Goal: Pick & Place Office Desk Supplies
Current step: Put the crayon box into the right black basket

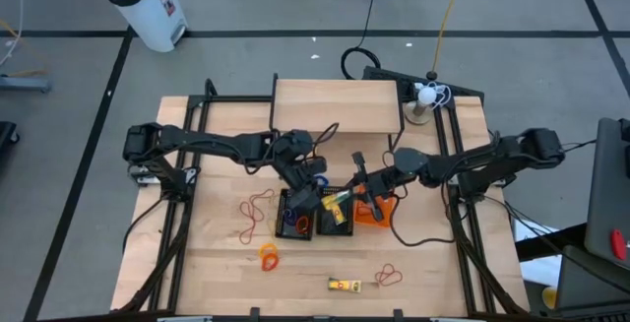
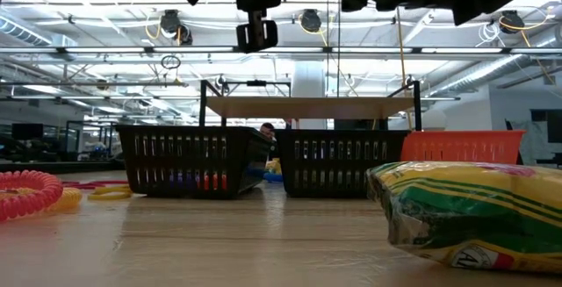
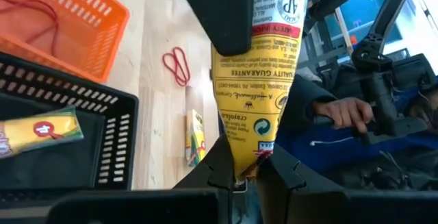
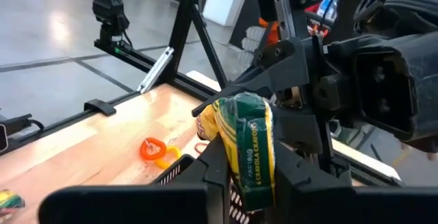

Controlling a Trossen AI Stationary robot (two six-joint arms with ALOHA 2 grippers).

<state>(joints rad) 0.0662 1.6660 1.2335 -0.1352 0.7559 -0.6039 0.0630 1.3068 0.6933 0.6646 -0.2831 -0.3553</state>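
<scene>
My bench (image 1: 217, 263), black baskets (image 1: 296, 214) at its centre, orange basket (image 1: 379, 211) beside them, my left gripper (image 1: 317, 196) and right gripper (image 1: 356, 184) above the baskets, both fingers clenched on one yellow crayon pack (image 1: 335, 202), another crayon pack (image 1: 345, 285) lying nearer me

The crayon packet (image 3: 259, 80) is yellow with green print. One basket (image 1: 375, 210) is orange, two baskets (image 1: 295, 214) black. Rubber bands (image 1: 256, 212) are red, a coil (image 1: 268, 255) orange and yellow; the tabletop (image 1: 217, 253) is pale wood.
</scene>
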